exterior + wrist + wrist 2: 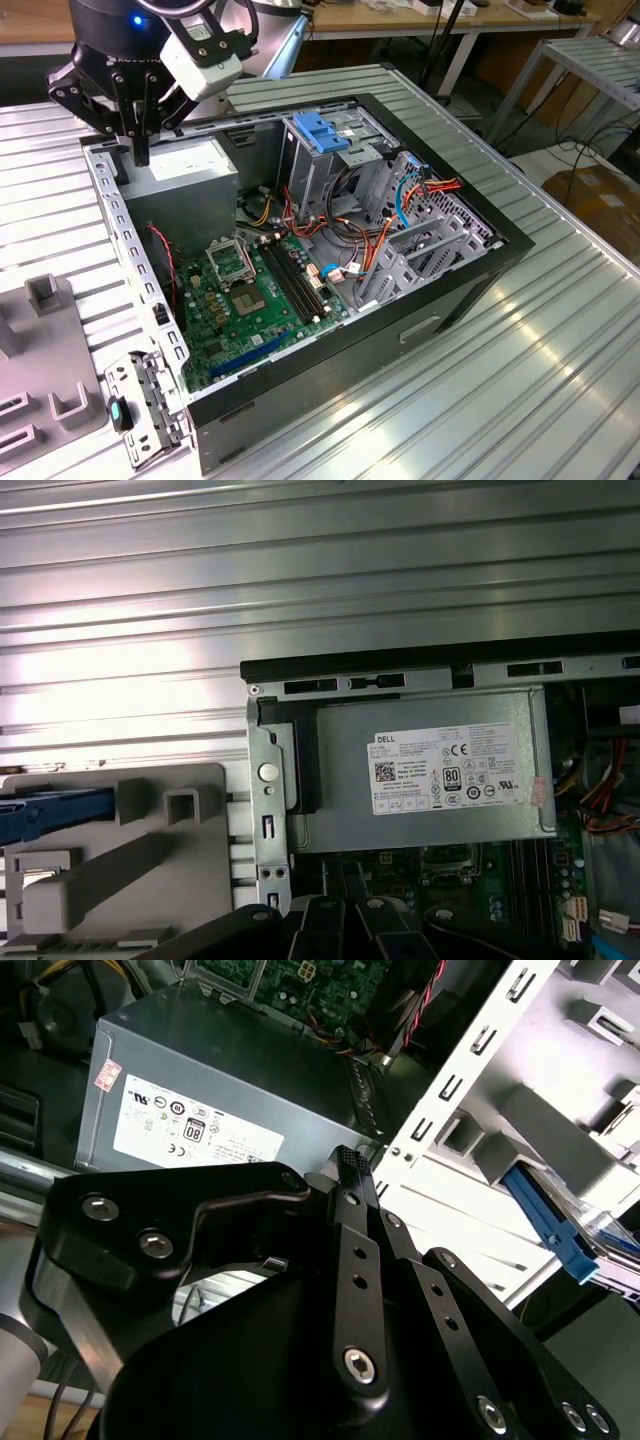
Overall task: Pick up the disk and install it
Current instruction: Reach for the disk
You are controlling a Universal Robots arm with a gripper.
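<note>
One end effector (141, 150) pressed together | 10 o'clock in exterior view, above case rim (118, 215) | disk (50, 813) mostly cut off, first wrist view

In the first wrist view the picture's edge cuts off most of the disk (55, 815), leaving a bit of blue rail. In the second wrist view the disk (555, 1235) runs off the edge too, and the gripper (345, 1160) hides part of the power supply (200, 1090). The gray holder (40, 340) is cut off at the exterior view's left.
</note>
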